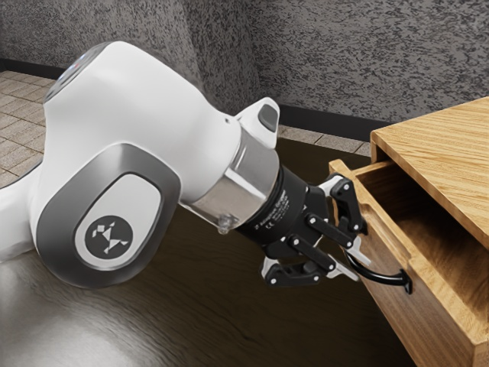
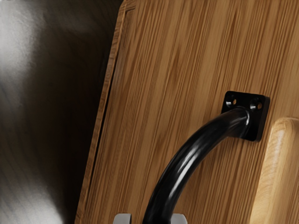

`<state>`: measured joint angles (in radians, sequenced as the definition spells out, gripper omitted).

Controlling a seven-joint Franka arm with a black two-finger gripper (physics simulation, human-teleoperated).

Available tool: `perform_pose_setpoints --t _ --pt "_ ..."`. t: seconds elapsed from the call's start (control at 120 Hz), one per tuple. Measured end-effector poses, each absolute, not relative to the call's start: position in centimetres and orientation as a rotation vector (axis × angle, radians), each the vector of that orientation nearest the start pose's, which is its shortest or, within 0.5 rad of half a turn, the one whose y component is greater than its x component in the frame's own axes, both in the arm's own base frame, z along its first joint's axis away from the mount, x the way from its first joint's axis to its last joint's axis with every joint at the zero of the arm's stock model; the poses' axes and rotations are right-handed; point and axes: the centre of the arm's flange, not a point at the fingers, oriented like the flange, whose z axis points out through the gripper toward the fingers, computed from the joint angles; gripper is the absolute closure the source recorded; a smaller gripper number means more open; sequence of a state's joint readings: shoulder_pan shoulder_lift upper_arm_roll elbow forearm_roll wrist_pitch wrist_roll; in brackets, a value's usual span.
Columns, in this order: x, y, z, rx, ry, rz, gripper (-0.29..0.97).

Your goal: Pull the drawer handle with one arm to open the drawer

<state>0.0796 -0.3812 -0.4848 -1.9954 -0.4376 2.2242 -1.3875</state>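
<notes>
Held the black drawer handle (image 1: 386, 277) (image 2: 187, 163) pinched in the black gripper (image 1: 350, 258), a finger on each side, just beside the wooden cabinet (image 1: 451, 145). Saw the drawer (image 1: 397, 306) (image 2: 163, 70) standing partway out of that cabinet, handle bolted to its front.

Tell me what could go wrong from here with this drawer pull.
1. The drawer already stands partly out of the cabinet; a long pull might bring it right out.
2. The handle is a smooth curved bar, so the gripper may slide along it toward the mounting plate if the pull goes off-axis.
</notes>
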Motion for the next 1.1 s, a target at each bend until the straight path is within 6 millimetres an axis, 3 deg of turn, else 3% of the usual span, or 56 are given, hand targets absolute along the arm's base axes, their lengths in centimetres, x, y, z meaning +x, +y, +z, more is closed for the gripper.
perform_pose_setpoints --t 0.417,1.1 --pt "42.3 -24.0 65.6 2.146 1.387 0.229 0.67" --pt "38.4 -23.1 65.9 2.137 1.424 0.245 0.67"
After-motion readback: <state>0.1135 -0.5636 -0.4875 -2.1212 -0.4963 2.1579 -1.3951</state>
